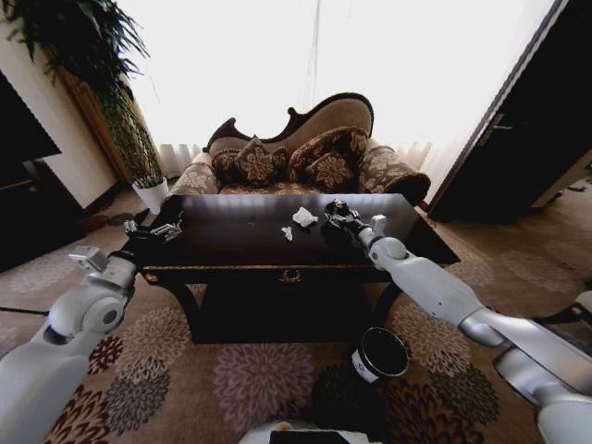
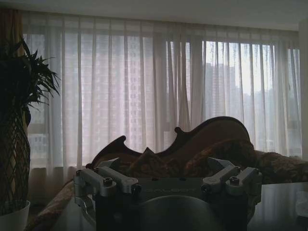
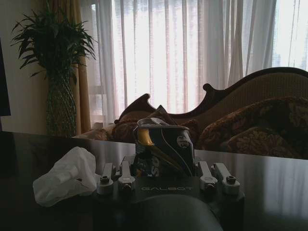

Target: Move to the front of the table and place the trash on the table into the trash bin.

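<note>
The counter (image 1: 250, 242) stands in front of the sofa, a dark glossy rectangular top with a thin gold line along its front edge and a small gold emblem in the middle of the front. On its top lies a crumpled white paper wad (image 1: 304, 217), and just beside it, nearer the front edge, a smaller white scrap (image 1: 288, 233). The patterned carpet (image 1: 259, 379) carries the counter on its carved legs, and also the black trash bin (image 1: 381, 354) standing below the front right corner
</note>
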Controlling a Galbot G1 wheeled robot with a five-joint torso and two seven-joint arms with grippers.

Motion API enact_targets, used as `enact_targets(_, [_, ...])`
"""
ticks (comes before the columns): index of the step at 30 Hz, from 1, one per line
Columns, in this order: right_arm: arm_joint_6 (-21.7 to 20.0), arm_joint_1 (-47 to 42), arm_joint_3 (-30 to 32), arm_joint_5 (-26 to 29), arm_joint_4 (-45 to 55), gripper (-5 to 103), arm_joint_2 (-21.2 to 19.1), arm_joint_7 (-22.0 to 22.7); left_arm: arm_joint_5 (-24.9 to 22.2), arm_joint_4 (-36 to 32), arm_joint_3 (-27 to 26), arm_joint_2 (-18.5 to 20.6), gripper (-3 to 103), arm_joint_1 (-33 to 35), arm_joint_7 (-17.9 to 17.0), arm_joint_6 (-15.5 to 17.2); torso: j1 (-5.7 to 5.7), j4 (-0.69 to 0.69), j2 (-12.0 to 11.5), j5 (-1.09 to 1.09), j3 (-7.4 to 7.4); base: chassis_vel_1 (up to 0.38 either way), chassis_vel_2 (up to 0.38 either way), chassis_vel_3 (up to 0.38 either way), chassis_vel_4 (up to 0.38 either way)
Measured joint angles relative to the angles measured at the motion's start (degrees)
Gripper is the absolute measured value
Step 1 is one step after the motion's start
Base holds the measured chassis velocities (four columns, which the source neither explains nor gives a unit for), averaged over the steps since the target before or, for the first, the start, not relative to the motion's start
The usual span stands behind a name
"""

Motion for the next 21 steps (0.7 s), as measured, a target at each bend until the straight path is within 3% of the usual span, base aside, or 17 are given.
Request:
enact_targets(2, [0.1,-0.3,0.3,-0.1,0.0,46,0.0,0.3,0.0,0.0,0.0,0.0,100,0.0,0.0,0.0,0.00,0.00,0.0,0.01,0.00,0.000,0.000,0.000,0.000])
enact_targets(5, [0.2,-0.5,0.5,-0.2,0.3,41,0.0,0.4,0.0,0.0,0.0,0.0,100,0.0,0.0,0.0,0.00,-0.01,0.0,0.00,0.00,0.000,0.000,0.000,0.000])
enact_targets(6, [0.2,-0.8,0.9,-0.3,0.8,30,-0.1,0.6,0.0,0.0,0.0,0.0,100,0.0,0.0,0.0,0.00,0.00,0.0,0.00,0.00,0.000,0.000,0.000,0.000])
enact_targets(8, [0.2,-1.0,1.0,-0.3,1.0,30,-0.1,0.8,0.0,0.0,0.0,0.0,100,0.0,0.0,0.0,0.00,0.00,0.0,0.01,0.00,0.000,0.000,0.000,0.000])
enact_targets(14, [0.2,-3.2,2.6,-0.6,3.1,3,-0.5,2.1,0.0,0.0,0.0,0.0,100,0.0,0.0,0.0,0.00,0.00,0.0,0.00,0.00,0.000,0.000,0.000,0.000])
enact_targets(21, [-0.1,-5.6,4.5,-1.1,5.5,0,-1.3,3.2,0.0,0.0,0.0,0.0,100,0.0,0.0,0.0,0.00,0.00,0.0,0.00,0.00,0.000,0.000,0.000,0.000])
